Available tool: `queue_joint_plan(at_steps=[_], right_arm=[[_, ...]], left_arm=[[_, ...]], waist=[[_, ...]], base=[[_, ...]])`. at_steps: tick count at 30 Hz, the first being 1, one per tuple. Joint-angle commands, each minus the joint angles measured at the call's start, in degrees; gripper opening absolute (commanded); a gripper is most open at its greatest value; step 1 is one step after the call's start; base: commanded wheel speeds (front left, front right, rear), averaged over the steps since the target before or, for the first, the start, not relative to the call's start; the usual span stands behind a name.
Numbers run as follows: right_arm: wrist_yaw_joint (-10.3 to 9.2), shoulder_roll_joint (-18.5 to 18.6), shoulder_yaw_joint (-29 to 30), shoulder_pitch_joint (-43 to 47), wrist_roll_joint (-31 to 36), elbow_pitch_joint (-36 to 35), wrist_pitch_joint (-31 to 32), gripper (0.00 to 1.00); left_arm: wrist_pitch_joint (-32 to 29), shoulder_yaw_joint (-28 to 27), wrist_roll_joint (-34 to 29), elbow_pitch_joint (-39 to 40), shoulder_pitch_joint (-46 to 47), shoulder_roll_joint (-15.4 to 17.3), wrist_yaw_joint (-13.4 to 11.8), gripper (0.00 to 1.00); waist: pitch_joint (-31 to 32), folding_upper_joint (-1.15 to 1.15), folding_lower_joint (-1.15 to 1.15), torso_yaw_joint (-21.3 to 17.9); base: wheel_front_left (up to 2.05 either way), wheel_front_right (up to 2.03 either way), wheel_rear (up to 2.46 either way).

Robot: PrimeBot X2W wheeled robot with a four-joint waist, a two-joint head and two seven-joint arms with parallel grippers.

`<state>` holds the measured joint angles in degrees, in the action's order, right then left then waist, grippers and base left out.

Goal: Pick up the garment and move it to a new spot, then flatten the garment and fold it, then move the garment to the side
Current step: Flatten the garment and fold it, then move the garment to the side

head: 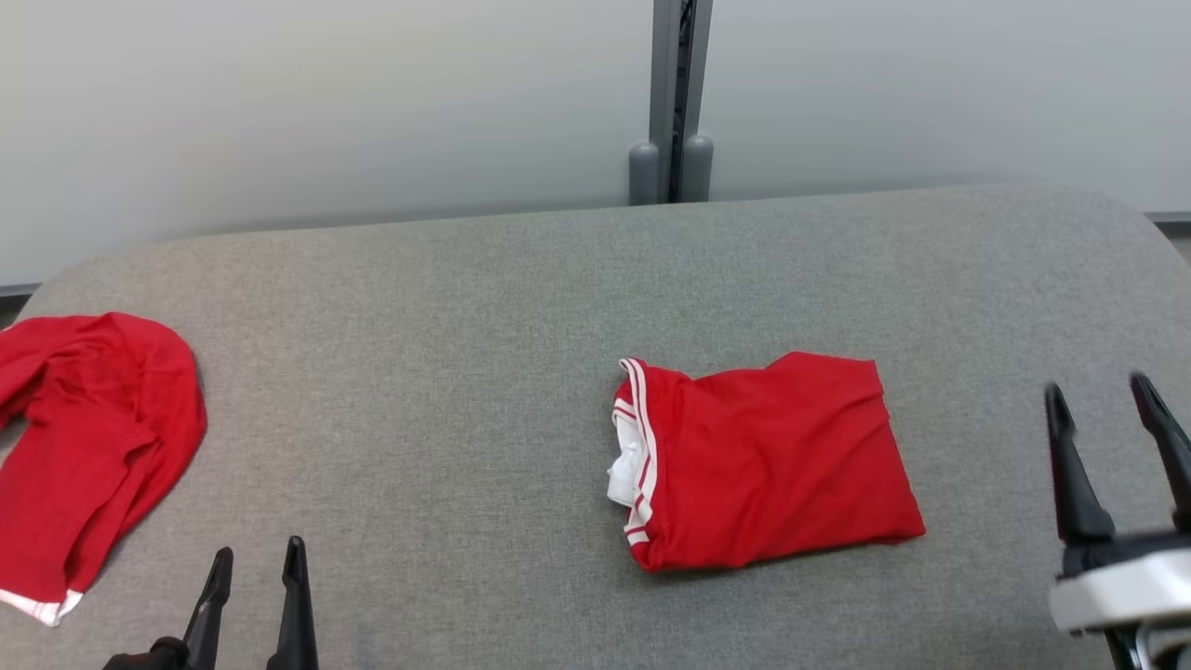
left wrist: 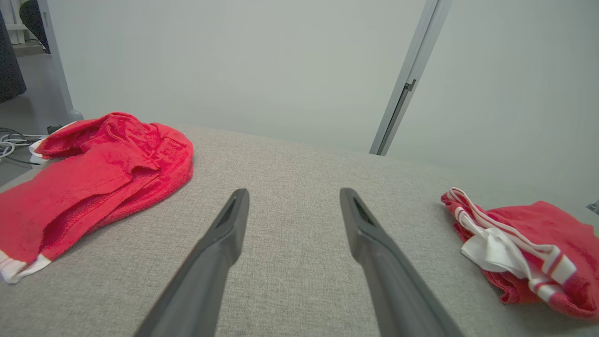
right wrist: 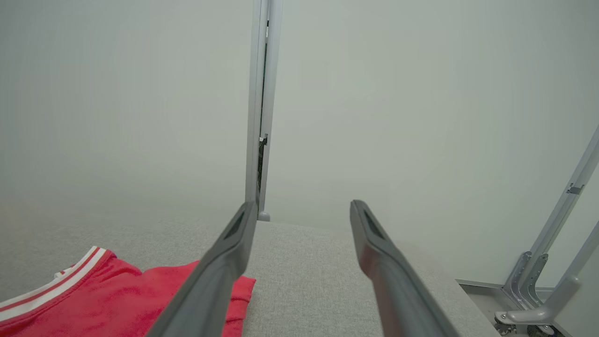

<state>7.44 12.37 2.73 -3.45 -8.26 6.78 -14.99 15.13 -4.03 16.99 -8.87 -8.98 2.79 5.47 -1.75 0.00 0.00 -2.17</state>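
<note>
Table (head: 465, 307): grey fabric surface bearing two red garments.

Second garment (head: 93, 437): crumpled, at the table's left edge, with a white hem at its near end.

Garment (head: 772, 456): folded into a compact rectangle, lying flat to the right of table centre. A white-striped collar and a white label show at its left edge.

Right gripper (head: 1098, 389): fingers spread apart, holding nothing. It is over the table to the right of the garment and clear of it.

Left gripper (head: 259, 552): fingers parted, holding nothing. It is between the two garments and touches neither.
</note>
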Motion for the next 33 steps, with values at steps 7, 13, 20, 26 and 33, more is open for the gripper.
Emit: queue_joint_plan(at_steps=[7,13,20,26,33], right_arm=[[0.08,-3.6,7.5,7.4,5.3,-1.9,-0.2,1.0],[0.05,-5.7,9.5,9.2,6.2,-0.8,-0.2,1.0],[0.05,-6.3,8.5,7.7,5.5,-1.6,-0.3,1.0],[0.05,-3.8,1.1,2.1,-4.7,4.6,2.0,1.0],[0.05,-0.5,-4.1,-10.7,-19.4,13.1,20.2,1.0]], left_arm=[[0.0,-1.3,-1.9,0.9,-1.0,0.2,0.0,1.0],[0.0,-2.5,-2.4,1.6,-1.2,0.2,0.2,1.0],[0.0,-3.2,-2.4,2.5,-0.9,0.2,0.4,1.0],[0.0,-2.9,-2.5,3.8,0.4,0.2,0.4,1.0],[0.0,-2.2,-3.4,3.9,3.2,0.2,1.1,1.0]], waist=[[1.3,0.0,0.0,1.0],[1.5,0.0,0.0,1.3],[1.3,0.0,0.0,1.4],[-0.6,0.0,0.0,1.6],[-5.1,0.0,0.0,2.9]], base=[[0.0,0.0,0.0],[0.0,0.0,0.0],[0.0,0.0,0.0],[0.0,0.0,0.0],[0.0,0.0,0.0]])
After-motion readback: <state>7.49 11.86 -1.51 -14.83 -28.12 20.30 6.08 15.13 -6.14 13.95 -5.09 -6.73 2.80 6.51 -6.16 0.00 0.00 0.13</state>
